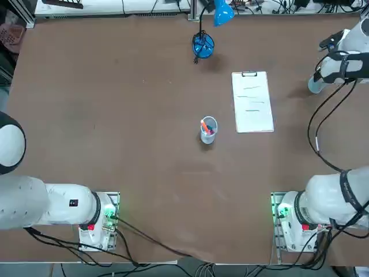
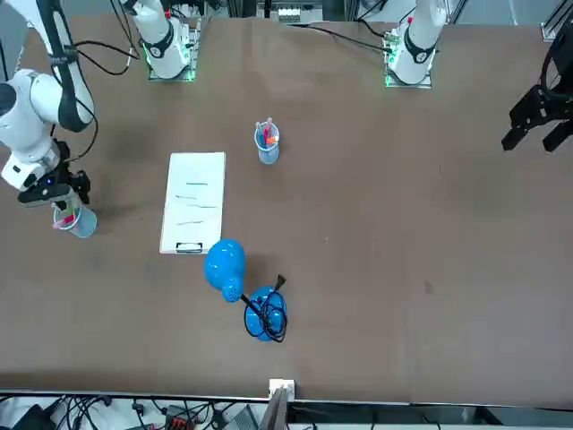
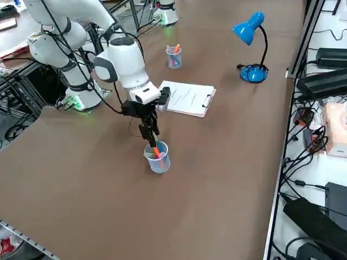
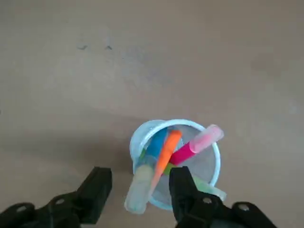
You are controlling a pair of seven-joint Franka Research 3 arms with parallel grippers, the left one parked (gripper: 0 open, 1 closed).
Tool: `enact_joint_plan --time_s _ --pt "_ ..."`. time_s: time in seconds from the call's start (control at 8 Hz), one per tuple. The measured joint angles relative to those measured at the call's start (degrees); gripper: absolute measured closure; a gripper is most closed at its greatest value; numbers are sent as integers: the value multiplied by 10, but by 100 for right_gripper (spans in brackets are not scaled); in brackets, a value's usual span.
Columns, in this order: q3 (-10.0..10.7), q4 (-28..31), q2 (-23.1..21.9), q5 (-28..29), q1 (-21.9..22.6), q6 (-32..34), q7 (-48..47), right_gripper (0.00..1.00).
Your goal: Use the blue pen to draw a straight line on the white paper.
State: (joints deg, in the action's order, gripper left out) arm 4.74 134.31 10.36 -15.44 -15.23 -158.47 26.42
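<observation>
right jaws [image 4: 138,190] apart above cup [image 4: 209,161] | wrist and right side views show blue pen [image 4: 156,145] inside

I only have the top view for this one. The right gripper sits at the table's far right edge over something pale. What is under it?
Observer: A clear cup of pens. In the side view the right gripper hangs right over it, pointing down.
Operator: Is the blue pen in that cup?
Observer: Yes. The wrist view shows the blue pen leaning in it beside an orange pen and a pink pen.
Operator: Fingers open or shut?
Observer: Open in the wrist view, and no pen is gripped yet.
</observation>
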Motion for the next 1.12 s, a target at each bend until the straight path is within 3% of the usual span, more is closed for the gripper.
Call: enact_joint_plan --time_s 0.5,1.12 --pt "0 0 7 -15 -11 -4 9 38" --pt "-5 -8 7 -15 -11 -5 10 44"
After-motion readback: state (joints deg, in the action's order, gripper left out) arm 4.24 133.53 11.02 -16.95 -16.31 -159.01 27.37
